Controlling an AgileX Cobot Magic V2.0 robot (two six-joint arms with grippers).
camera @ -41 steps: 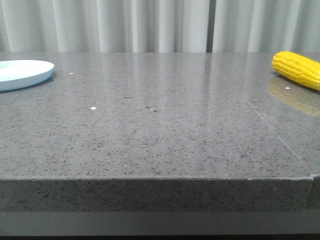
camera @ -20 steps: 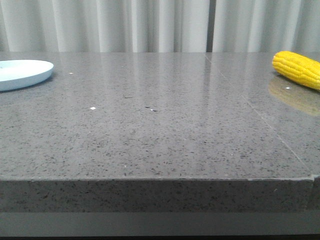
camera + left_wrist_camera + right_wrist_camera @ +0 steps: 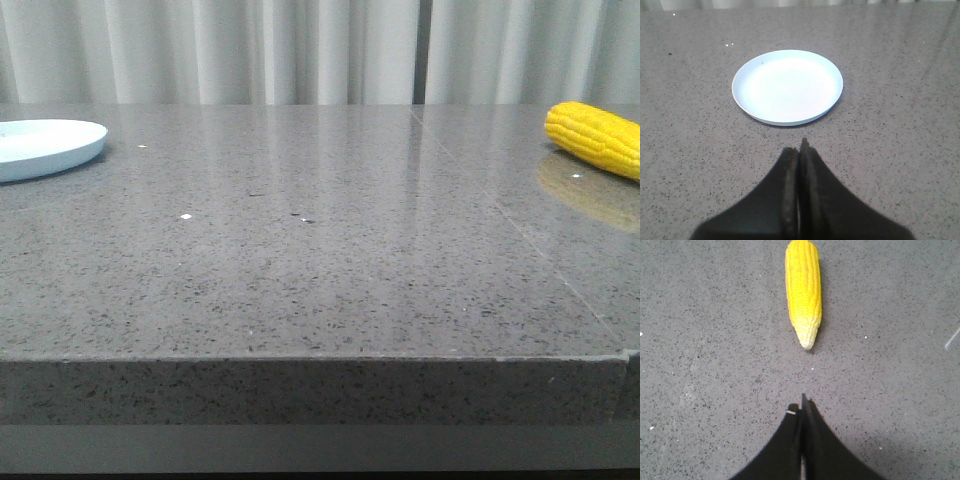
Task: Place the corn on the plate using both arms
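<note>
Both grippers, left [image 3: 799, 150] and right [image 3: 802, 407], are staying pressed together (gripping nothing); corn [image 3: 594, 138] lying at three o'clock, plate [image 3: 45, 147] at nine.

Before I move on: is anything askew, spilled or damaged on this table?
Nothing stands out. The plate sits flat and empty at the table's far left, the corn lies whole at the far right, and the left gripper and right gripper are shut, touching neither.
</note>
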